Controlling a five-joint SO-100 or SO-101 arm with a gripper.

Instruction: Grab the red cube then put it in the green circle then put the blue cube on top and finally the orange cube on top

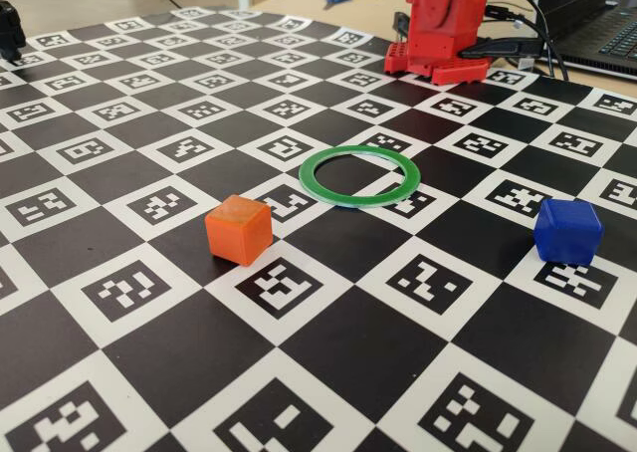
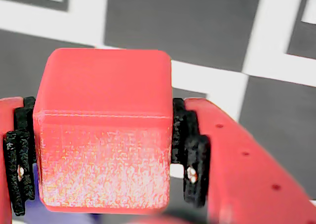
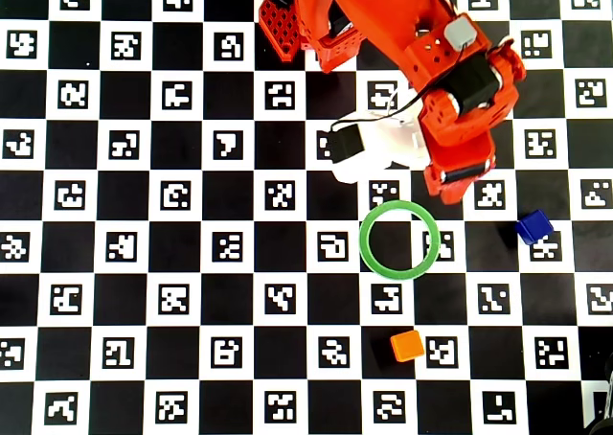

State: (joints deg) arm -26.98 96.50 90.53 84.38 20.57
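**Holding the red cube clear of the board**

Holding: your fingers (image 2: 101, 150) are clamped on the red cube (image 2: 103, 130), one black pad (image 2: 190, 155) pressed on each side face in the wrist view. Cube sits square between them, top face level, checkerboard worktop (image 2: 197, 26) visible beyond it.

In the overhead view the arm (image 3: 460, 100) reaches down from the base at the top edge, wrist end just above the green circle (image 3: 399, 240). You can't see the cube or fingertips there; the arm body covers them.

Green circle lies flat on the worktop (image 1: 328, 372), centre hollow, nothing in it.

Blue cube (image 3: 533, 227) sits to the right of the ring in the overhead view, well apart from it, resting on the board. Orange cube (image 3: 407, 345) sits below the ring, also apart, paler top face up.

In the fixed view the ring (image 1: 359, 175) is mid-board, orange cube (image 1: 239, 229) nearer the camera at left, blue cube (image 1: 567, 231) at right. Only the red base (image 1: 443, 24) shows there.
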